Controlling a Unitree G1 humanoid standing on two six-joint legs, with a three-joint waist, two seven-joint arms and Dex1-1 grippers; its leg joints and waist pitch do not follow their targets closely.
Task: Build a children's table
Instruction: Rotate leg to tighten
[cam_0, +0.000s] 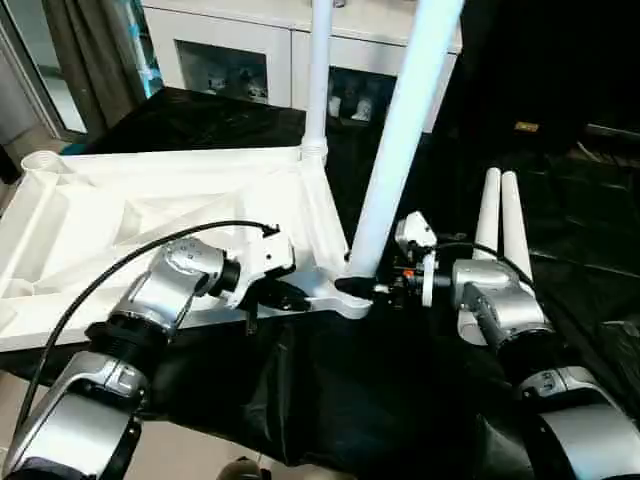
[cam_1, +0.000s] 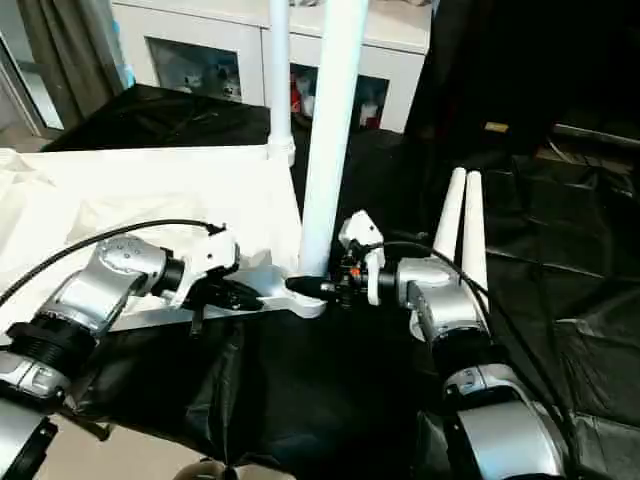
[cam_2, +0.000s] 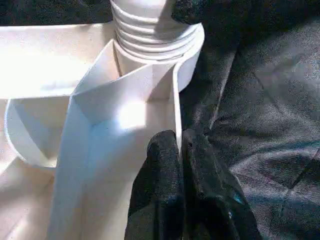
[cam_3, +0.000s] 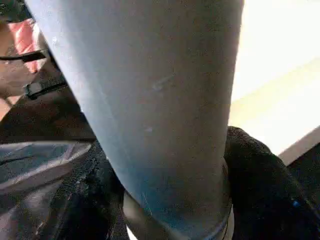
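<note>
The children's table top (cam_0: 110, 220) lies upside down on a black cloth, its ribbed underside facing up. One white leg (cam_0: 318, 80) stands upright in the far corner socket. A second leg (cam_0: 400, 130) leans slightly in the near corner socket (cam_2: 150, 30). My right gripper (cam_0: 362, 287) is shut around this leg's base, with one black finger (cam_3: 260, 170) on either side of the tube. My left gripper (cam_0: 290, 297) is shut on the top's thin rim wall (cam_2: 175, 100) just beside that corner. Two more legs (cam_0: 500, 220) lie side by side beneath my right wrist and forearm.
A white cabinet with glass-fronted shelves (cam_0: 220, 50) stands behind the work, and a curtain (cam_0: 90, 50) hangs at the far left. The black cloth (cam_0: 350, 400) drapes over the near edge. A black cable (cam_0: 130, 260) loops above my left forearm.
</note>
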